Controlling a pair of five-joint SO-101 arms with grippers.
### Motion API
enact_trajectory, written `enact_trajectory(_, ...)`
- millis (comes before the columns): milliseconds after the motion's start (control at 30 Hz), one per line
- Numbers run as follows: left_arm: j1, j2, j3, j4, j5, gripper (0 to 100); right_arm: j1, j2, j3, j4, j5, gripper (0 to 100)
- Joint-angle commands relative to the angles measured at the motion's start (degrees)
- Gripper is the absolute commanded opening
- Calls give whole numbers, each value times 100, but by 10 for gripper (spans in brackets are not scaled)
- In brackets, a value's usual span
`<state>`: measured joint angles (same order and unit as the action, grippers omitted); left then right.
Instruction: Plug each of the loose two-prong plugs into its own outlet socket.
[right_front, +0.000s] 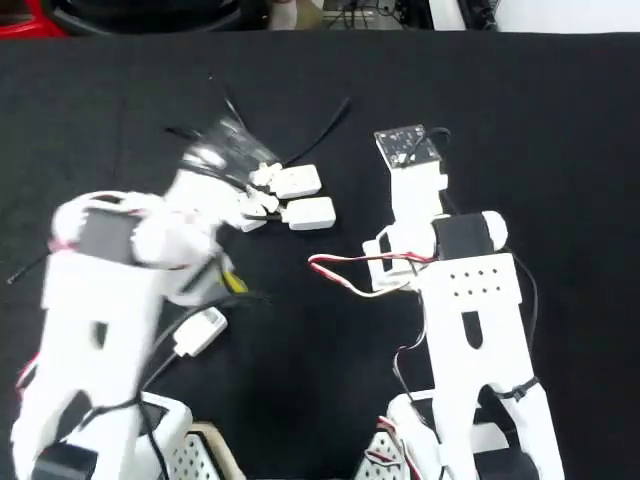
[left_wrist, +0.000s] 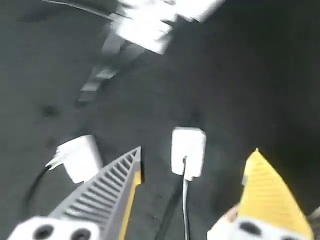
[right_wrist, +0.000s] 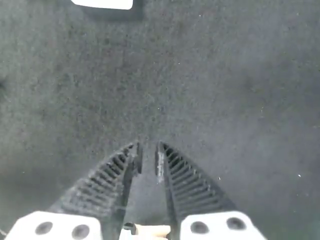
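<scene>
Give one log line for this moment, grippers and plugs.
left gripper open, plug ahead | right gripper shut, empty, above table | second plug nearby

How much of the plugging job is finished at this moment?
Done: nothing certain; I cannot tell whether the two white blocks hold plugs. In hand: the open left gripper frames a corded white plug lying on the table, ungripped. Remaining: grasping and inserting it and the second plug; the shut right gripper holds nothing.

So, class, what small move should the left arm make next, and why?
Probably lower the open left gripper and close it on the white rectangular corded plug. That plug lies loose on the black cloth, directly between the gripper's spread fingers, and is not yet gripped.
</scene>
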<state>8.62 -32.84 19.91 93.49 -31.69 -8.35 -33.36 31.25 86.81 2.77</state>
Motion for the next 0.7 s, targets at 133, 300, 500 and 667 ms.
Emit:
enact_trajectory(133, -629, 642, 2176, -2338, -967, 306, 62, 4, -75, -18, 35, 50)
enact_trajectory(300, -699, 1029, 2659, -3103, -1116, 308, 62, 4, -92, -18, 35, 50)
enact_trajectory(500, -479, 1767, 3134, -3938, -1108, 304, 62, -13, -92, -18, 35, 50)
enact_trajectory(667, -673, 2189, 2835, -3965, -976, 277, 62, -22, -92, -18, 35, 50)
